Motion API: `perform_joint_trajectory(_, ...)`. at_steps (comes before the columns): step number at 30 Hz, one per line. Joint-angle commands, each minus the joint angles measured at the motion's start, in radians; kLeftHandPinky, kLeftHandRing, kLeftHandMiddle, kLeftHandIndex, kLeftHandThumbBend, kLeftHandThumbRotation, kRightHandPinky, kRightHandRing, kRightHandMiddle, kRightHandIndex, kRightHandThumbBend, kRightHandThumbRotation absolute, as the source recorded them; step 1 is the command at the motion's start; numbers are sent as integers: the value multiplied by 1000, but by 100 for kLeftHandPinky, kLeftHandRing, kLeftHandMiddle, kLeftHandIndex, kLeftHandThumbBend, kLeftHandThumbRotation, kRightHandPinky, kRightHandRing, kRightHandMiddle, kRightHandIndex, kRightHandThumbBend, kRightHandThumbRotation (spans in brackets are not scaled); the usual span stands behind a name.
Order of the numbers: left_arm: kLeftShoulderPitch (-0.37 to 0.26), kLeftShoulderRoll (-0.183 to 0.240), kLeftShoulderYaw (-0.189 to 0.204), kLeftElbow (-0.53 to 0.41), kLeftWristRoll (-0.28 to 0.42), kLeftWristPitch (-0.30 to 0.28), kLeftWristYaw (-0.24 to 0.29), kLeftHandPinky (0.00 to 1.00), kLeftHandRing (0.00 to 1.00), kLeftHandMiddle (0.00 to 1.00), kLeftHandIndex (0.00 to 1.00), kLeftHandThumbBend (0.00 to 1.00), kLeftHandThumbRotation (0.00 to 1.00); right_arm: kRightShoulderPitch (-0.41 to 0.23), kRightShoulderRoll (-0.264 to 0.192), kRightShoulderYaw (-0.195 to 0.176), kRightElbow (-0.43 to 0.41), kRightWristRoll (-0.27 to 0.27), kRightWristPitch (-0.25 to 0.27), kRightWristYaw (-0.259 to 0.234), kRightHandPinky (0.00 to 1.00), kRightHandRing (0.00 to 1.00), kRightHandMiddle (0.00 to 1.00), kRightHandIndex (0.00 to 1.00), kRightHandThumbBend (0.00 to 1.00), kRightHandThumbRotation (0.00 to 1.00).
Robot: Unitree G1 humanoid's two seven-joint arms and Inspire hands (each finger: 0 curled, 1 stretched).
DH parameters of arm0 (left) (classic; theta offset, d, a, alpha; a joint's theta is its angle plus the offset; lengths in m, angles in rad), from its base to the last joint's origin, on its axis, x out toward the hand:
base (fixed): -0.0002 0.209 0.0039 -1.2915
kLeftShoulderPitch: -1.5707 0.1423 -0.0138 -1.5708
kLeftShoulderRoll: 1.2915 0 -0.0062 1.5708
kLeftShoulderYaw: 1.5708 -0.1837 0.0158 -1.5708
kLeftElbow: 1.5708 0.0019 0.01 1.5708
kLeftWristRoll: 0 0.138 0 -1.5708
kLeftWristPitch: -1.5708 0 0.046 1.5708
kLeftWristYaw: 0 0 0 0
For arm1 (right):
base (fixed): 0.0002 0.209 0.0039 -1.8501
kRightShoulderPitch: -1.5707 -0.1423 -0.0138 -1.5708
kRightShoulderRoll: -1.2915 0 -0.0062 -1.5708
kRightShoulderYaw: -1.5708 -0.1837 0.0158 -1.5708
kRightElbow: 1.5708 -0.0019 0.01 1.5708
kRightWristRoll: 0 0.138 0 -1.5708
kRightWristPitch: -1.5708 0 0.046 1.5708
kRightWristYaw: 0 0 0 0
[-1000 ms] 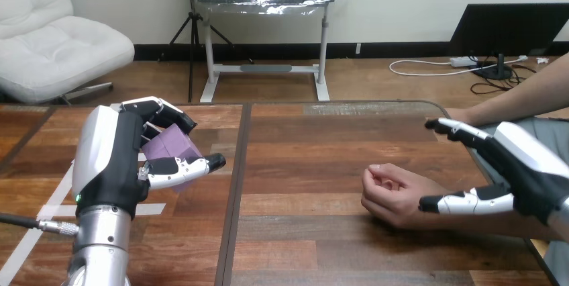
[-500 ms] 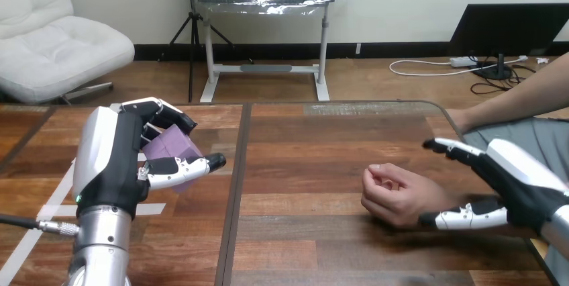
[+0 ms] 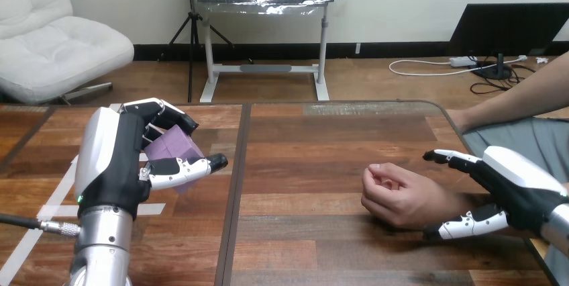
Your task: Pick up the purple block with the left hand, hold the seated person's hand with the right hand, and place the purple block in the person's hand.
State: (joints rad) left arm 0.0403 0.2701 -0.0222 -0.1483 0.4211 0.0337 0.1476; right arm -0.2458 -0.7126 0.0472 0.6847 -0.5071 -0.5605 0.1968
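Holding steady at the left, with nothing shifting there over the last second: gripping the purple block (image 3: 171,146) in the left hand (image 3: 111,162), curling the fingers over its top and pressing the thumb in beneath it, keeping it lifted clear of the table (image 3: 302,165), standing the forearm nearly upright from the bottom edge and turning the white back of the hand to the left. Judging the pick-up as done and merely waiting on the other side. Leaving the person's hand (image 3: 396,195) lying right of centre on the wood, loosely curled and not yet opening to receive anything. Changing at the far right: sinking the right hand (image 3: 520,188) from above the person's forearm down to wrist level, reaching in from the right edge, stretching the fingers (image 3: 446,158) straight along the far side of the wrist and setting the thumb along the near side, bracketing the wrist without yet curling round it; not being able to tell whether touching it. Probably needing to close there, and to get the palm opened, before bringing the block across.
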Motion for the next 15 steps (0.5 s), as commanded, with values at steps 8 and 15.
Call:
perform_joint_trajectory(8, -49, -2, 16, -38, 1, -13, 3, 37, 40, 44, 43, 82, 0, -123, -39, 48, 72, -24, 7, -23, 92, 89, 90, 90, 100, 36)
perform_joint_trajectory(15, -49, -1, 18, -38, -4, -20, 0, 37, 40, 44, 43, 81, 0, -138, -35, 69, 111, -32, 20, -26, 91, 88, 89, 88, 100, 27)
